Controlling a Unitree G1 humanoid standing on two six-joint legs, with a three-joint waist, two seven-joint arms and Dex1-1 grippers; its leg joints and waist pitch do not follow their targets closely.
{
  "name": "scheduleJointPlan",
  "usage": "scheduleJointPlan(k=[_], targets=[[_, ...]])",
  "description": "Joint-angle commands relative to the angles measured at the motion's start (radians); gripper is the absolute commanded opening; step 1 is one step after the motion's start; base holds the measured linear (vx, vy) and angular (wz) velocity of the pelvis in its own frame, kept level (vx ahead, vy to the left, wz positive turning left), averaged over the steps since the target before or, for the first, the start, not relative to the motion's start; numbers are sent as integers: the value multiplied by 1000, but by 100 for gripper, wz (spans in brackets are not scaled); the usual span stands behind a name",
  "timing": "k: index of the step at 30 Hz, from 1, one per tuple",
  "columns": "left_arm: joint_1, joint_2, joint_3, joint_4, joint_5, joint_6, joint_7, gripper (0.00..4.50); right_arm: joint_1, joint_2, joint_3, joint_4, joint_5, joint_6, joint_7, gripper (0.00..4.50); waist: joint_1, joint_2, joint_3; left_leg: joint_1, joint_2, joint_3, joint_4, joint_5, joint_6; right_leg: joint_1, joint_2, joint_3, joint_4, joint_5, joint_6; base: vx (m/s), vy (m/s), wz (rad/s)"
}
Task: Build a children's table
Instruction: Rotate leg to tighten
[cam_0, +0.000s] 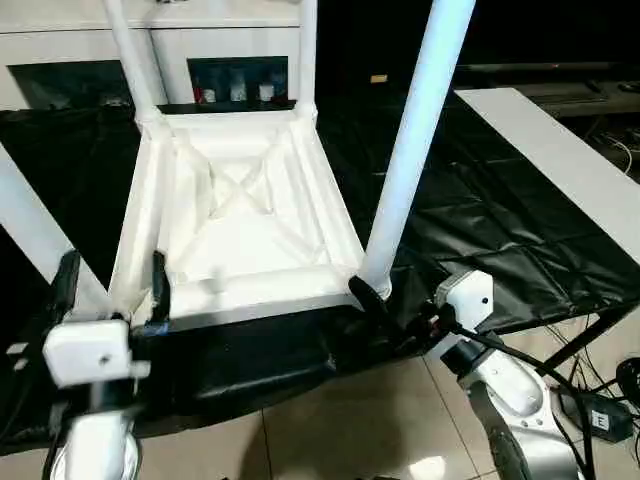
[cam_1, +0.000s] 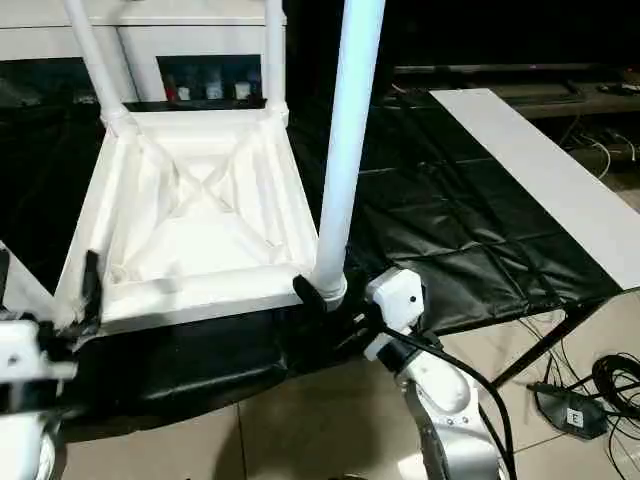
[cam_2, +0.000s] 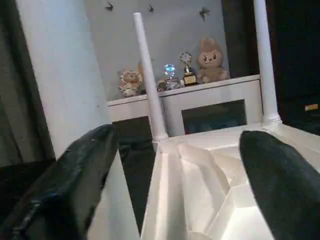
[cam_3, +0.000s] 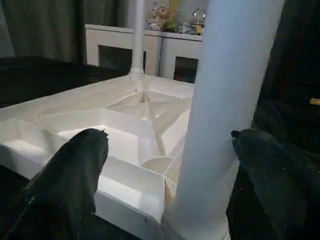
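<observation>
The tabletop (cam_0: 240, 215) lay upside down on the black-covered bench (cam_0: 500, 220), ribbed underside up, legs rising from its corner sockets. The right gripper (cam_0: 385, 300) sat at the base of the near right leg (cam_0: 415, 140), jaws wide, one finger each side. The left gripper (cam_0: 110, 285) stood wide apart at the near left corner, beside the leaning near left leg (cam_0: 35, 235).
</observation>
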Motion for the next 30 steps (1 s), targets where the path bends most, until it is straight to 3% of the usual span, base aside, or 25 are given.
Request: scheduleJointPlan(k=[1, 2, 4, 6, 9, 12, 13, 14, 18, 19, 21, 24, 26, 28, 30], targets=[[14, -9, 11, -36, -9, 26, 21, 444, 3, -13, 2, -12, 28, -4, 36, 450, -2, 12, -40, -8, 41, -14, -92, -344, 46, 33, -48, 44, -75, -340, -118, 0, 0, 0], [15, -11, 34, -35, -11, 39, 35, 444, 3, -18, 5, -13, 33, -1, 46, 450, -3, 6, -40, -9, 42, -14, -92, -350, 45, 33, -47, 44, -76, -347, -114, 0, 0, 0], [16, -13, 59, -34, -16, 53, 49, 444, 2, -20, 7, -13, 33, 1, 50, 450, -3, 8, -38, -10, 40, -15, -92, -353, 45, 32, -47, 44, -78, -366, -105, 0, 0, 0], [16, -2, 81, -27, -37, 66, 55, 444, -3, -18, 1, -11, 30, 2, 40, 450, -6, -2, -37, -11, 37, -16, -91, -360, 43, 31, -48, 42, -83, -420, -86, 0, 0, 0], [-33, 27, 89, 7, -59, 74, 61, 444, -3, -15, 8, -9, 36, -2, 44, 450, -1, 4, -36, -4, 36, -17, -91, -376, 38, 22, -46, 41, -89, -467, -63, 0, 0, 0], [-50, 41, 87, 6, -75, 77, 47, 444, -1, -15, 15, -11, 40, -1, 53, 450, 3, 3, -38, 4, 36, -17, -90, -390, 31, 17, -43, 42, -89, -443, -64, 0, 0, 0], [-52, 43, 86, 6, -79, 78, 44, 444, -2, -15, 15, -11, 40, -1, 54, 450, 0, 8, -37, -6, 37, -21, -96, -390, 26, 25, -44, 40, -85, -427, -66, 0, 0, 0], [-56, 47, 85, 9, -87, 80, 37, 444, -1, -16, 14, -10, 42, -3, 56, 450, -1, 7, -37, -7, 37, -22, -96, -407, 23, 26, -45, 37, -87, -453, -58, 0, 0, 0], [-106, 87, 90, 50, -140, 95, -8, 444, -4, -18, 11, -5, 45, -3, 60, 450, 1, 6, -39, -4, 32, -23, -93, -407, 22, 22, -47, 39, -90, -481, -44, 0, 0, 0], [-134, 105, 96, 69, -151, 101, -18, 444, -6, -19, 12, -3, 45, -1, 62, 450, 1, 1, -39, -5, 32, -23, -94, -406, 23, 22, -48, 39, -90, -487, -43, 0, 0, 0], [-181, 137, 100, 108, -195, 133, -49, 444, -6, -22, 19, -1, 51, 9, 73, 450, 6, 6, -43, 3, 31, -21, -91, -391, 21, 18, -47, 41, -87, -451, -56, 0, 0, 0], [-225, 157, 116, 149, -218, 168, -48, 444, -8, -28, 32, -2, 58, 27, 91, 450, 3, 7, -40, -10, 35, -24, -99, -377, 16, 31, -47, 38, -76, -403, -78, 0, 0, 0], [-254, 166, 129, 171, -227, 191, -41, 444, -10, -33, 41, -3, 65, 42, 105, 450, 5, 8, -45, -2, 33, -23, -93, -366, 13, 28, -49, 40, -77, -397, -80, 0, 0, 0], [-325, 189, 153, 211, -245, 253, -18, 444, -15, -48, 61, -12, 89, 89, 142, 450, 5, 8, -47, -7, 31, -23, -93, -341, 15, 34, -48, 41, -71, -358, -91, 0, 0, 0], [-348, 204, 150, 203, -275, 281, -33, 444, -19, -44, 54, -6, 94, 99, 138, 450, 7, 11, -50, -8, 35, -22, -92, -292, 19, 39, -50, 42, -62, -274, -123, 0, 0, 0]])
